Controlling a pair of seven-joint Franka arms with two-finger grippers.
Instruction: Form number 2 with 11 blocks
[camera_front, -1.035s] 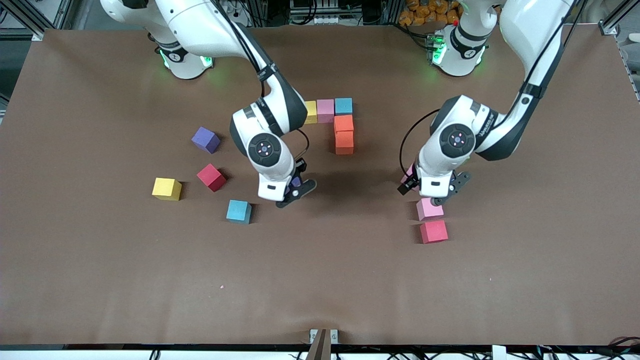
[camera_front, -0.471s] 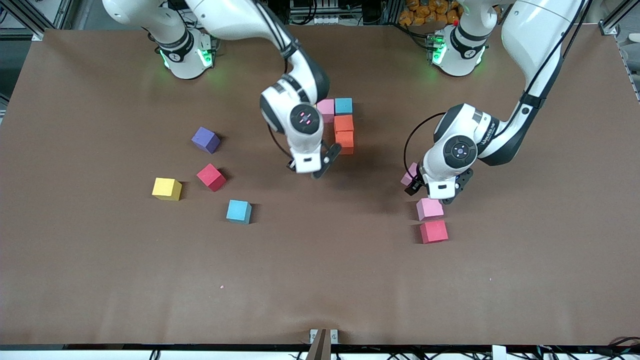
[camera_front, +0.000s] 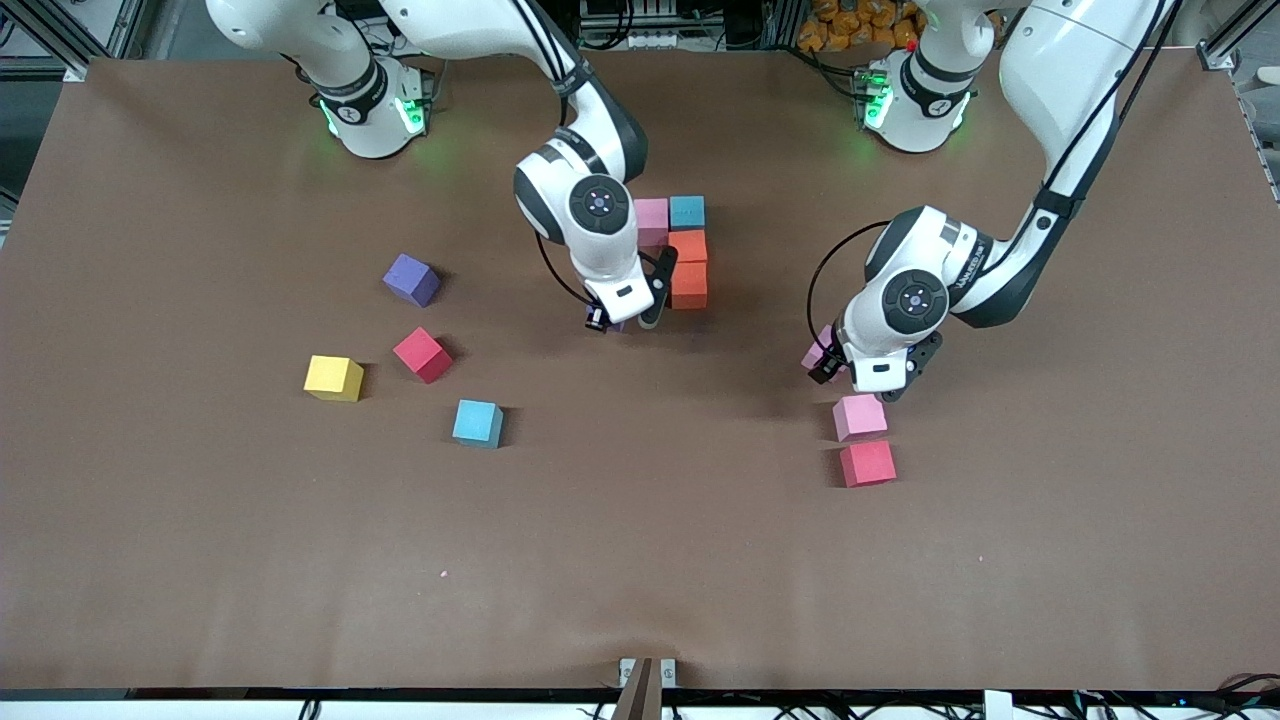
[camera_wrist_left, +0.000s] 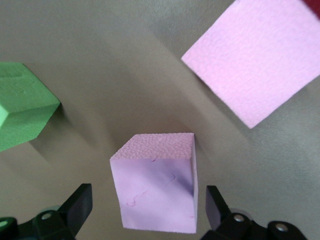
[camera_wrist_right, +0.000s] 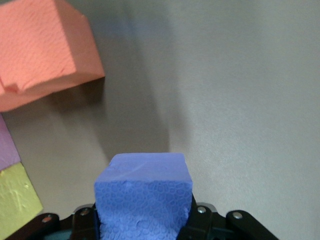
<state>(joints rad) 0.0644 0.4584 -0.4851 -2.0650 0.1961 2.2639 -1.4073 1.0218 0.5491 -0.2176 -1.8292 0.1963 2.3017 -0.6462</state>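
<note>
My right gripper (camera_front: 622, 318) is shut on a purple block (camera_wrist_right: 143, 195) and hangs over the table beside the nearer orange block (camera_front: 689, 284). A second orange block (camera_front: 688, 247), a light blue block (camera_front: 687, 212) and a pink block (camera_front: 651, 218) adjoin it. A yellow block (camera_wrist_right: 17, 202) shows in the right wrist view. My left gripper (camera_front: 860, 388) is open above a pink block (camera_wrist_left: 155, 187), which shows between its fingers untouched. Another pink block (camera_front: 860, 416) and a red block (camera_front: 867, 463) lie nearer the front camera.
Loose blocks lie toward the right arm's end: purple (camera_front: 411, 279), red (camera_front: 422, 354), yellow (camera_front: 334, 378) and light blue (camera_front: 477, 422). A green cube (camera_wrist_left: 22, 107) sits close to the pink block under my left gripper.
My right gripper has carried the purple block from over the middle of the table to beside the orange blocks. My left gripper has shifted only slightly and stays open.
</note>
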